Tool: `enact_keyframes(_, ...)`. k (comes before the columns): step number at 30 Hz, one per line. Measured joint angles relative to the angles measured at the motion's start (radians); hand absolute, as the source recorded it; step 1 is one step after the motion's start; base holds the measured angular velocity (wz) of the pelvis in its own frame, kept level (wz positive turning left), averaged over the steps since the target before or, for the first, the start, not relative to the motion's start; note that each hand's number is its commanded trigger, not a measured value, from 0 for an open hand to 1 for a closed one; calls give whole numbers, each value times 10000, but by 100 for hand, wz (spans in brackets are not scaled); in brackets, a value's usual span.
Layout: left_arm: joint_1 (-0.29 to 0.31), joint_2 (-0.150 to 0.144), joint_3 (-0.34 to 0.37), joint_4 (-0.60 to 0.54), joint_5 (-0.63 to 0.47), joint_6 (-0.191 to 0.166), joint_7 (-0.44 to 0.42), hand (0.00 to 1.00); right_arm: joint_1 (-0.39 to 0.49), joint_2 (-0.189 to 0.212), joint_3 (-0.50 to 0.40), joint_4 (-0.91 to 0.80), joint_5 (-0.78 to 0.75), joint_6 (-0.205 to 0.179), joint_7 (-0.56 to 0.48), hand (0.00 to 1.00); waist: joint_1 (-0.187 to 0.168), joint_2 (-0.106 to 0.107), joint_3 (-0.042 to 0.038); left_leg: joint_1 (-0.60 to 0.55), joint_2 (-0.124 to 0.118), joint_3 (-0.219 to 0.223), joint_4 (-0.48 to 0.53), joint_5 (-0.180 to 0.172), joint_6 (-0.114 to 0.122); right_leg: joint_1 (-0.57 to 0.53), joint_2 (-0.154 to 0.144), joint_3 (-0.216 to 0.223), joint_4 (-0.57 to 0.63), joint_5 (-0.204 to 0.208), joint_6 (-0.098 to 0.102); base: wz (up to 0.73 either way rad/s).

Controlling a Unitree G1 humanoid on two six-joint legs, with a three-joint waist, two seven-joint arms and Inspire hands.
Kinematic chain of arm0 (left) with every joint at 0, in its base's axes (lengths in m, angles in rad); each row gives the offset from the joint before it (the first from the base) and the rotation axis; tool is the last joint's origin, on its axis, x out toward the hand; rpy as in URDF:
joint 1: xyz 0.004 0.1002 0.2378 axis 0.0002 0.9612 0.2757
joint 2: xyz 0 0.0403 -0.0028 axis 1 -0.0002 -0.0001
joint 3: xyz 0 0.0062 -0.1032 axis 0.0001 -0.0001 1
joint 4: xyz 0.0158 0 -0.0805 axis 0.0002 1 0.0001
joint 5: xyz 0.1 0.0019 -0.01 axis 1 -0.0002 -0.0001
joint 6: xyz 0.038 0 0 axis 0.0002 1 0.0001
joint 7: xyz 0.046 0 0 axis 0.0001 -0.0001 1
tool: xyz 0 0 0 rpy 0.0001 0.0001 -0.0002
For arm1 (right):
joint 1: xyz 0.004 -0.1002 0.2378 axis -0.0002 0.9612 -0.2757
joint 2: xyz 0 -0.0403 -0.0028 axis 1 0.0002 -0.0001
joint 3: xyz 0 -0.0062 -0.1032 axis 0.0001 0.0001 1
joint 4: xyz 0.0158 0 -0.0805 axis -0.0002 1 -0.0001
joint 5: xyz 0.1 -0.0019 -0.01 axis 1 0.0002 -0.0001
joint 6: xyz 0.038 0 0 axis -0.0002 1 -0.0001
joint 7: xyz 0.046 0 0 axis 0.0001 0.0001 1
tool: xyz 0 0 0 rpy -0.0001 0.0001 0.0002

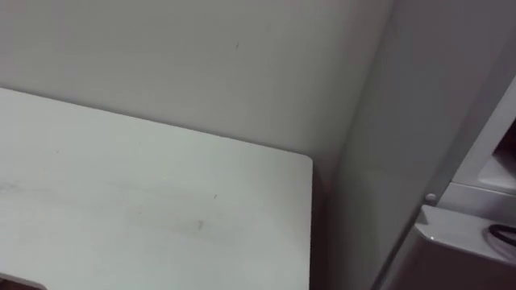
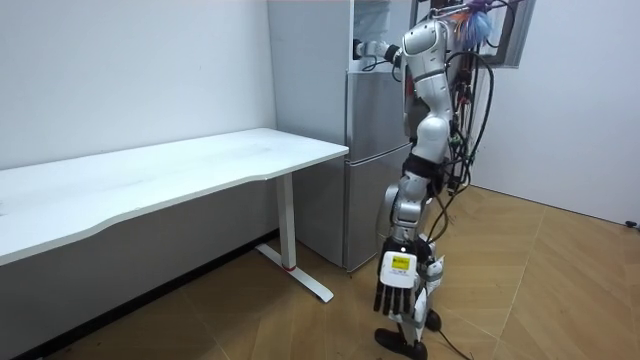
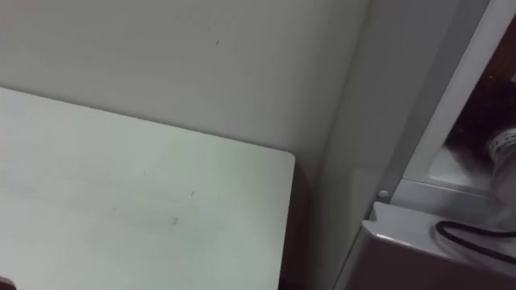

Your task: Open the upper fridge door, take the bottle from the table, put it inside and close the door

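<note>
Where the bottle is I cannot tell for certain. Judging by the pose, it is either sitting in the right hand [image 2: 366,48] or already lying on a shelf. That hand is reaching at shoulder height into the open upper compartment [image 3: 474,121] of the tall grey three-door fridge [image 2: 372,160], which is where the task wants the bottle. Whether those fingers are curling round anything I cannot tell, since the compartment's edge is hiding them. A pale rounded shape [image 3: 501,145] is showing inside the compartment, cut off at the right edge of the eye view, and it could be the wrist or the bottle. The left hand [image 2: 396,285] is hanging low beside the leg with fingers straight and slack, holding nothing, probably because one arm is enough for the placing. The robot is standing close against the fridge front. Its head camera is pointing mostly at the corner of the long white rectangular table [image 1: 145,201] just beside the fridge, so the shelves are falling outside the eye views.
</note>
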Motion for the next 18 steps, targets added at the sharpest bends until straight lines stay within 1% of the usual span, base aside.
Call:
enact_keyframes(1, 30, 0, 1, -26, 5, 4, 0, 0, 1, -5, 9, 118, 21, -78, -18, 100, 111, 14, -3, 18, 0, 38, 1, -1, -1, 13, 1, 0, -10, 0, 0, -7)
enact_keyframes(3, 46, 15, 2, -20, 7, 52, 0, 0, 4, -19, 55, 250, -20, -178, 3, 100, 147, 13, -1, 33, -9, 46, 5, -2, -3, 83, 4, -14, -114, 2, -3, -2)
enact_keyframes(4, 63, 18, 1, 13, 4, 69, -4, 0, 29, -19, 56, 385, -87, -270, 79, 100, 179, 58, 36, 102, -15, 45, 8, -12, -8, 177, 8, -16, -164, 2, -4, 0)
enact_keyframes(5, 111, 18, 0, 15, -6, 93, -6, 0, 70, -20, 57, 537, -136, -383, 138, 100, 236, 74, 51, 180, -4, 31, 7, -39, -15, 294, 16, -32, -159, 2, -3, 0)
enact_keyframes(6, 152, 20, 0, 12, -16, 122, -5, 0, 72, -21, 55, 642, -120, -403, 185, 100, 288, 106, 70, 197, 2, 7, 26, -62, -18, 329, 21, -47, -161, 2, -3, 6)
enact_keyframes(7, 223, 23, 0, 5, -21, 146, -5, 0, 73, -47, 53, 795, -73, -411, 236, 100, 324, 108, 22, 221, 6, -20, 43, -75, -18, 366, 22, -82, -157, 1, -2, 6)
enact_keyframes(9, 271, 28, 0, 29, -16, 216, -2, 0, 74, -96, 52, 969, -8, -472, 314, 100, 377, 131, 39, 240, 9, -41, 46, -75, -19, 402, 21, -162, -160, 1, -2, 6)
enact_keyframes(10, 289, 30, 0, 73, -5, 305, 16, 0, 75, -98, 52, 1093, -10, -542, 314, 100, 392, 117, 29, 264, 7, -71, 61, -75, -19, 450, 15, -237, -160, 1, -2, 7)
enact_keyframes(12, 300, 37, -1, 223, 1, 346, 17, 0, 86, -100, 52, 1250, 7, -633, 319, 100, 423, 126, 36, 277, 9, -103, 67, -75, -20, 485, 15, -271, -159, 1, -2, 6)
enact_keyframes(13, 311, 49, -1, 312, 1, 349, 16, 0, 90, -101, 54, 1353, 45, -702, 322, 89, 482, 118, 31, 276, 9, -107, 83, -74, -22, 483, 19, -271, -160, 1, -2, 0)
enact_keyframes(14, 318, 58, -2, 368, 1, 351, 16, 0, 90, -119, 55, 1481, 81, -784, 342, 50, 550, 111, 26, 275, 10, -107, 102, -74, -22, 484, 20, -273, -161, 1, -2, 0)
enact_keyframes(15, 327, 60, -2, 366, -1, 350, 16, 0, 91, -128, 55, 1535, 89, -819, 357, 0, 568, 106, 23, 274, 10, -108, 107, -74, -22, 487, 19, -278, -161, 1, -2, 0)
enact_keyframes(18, 332, 101, -2, 341, -3, 341, 17, 0, 154, -148, 59, 1706, 83, -1016, 409, 0, 648, 97, 17, 282, 9, -132, 136, -76, -23, 517, 17, -297, -158, 2, -2, 0)
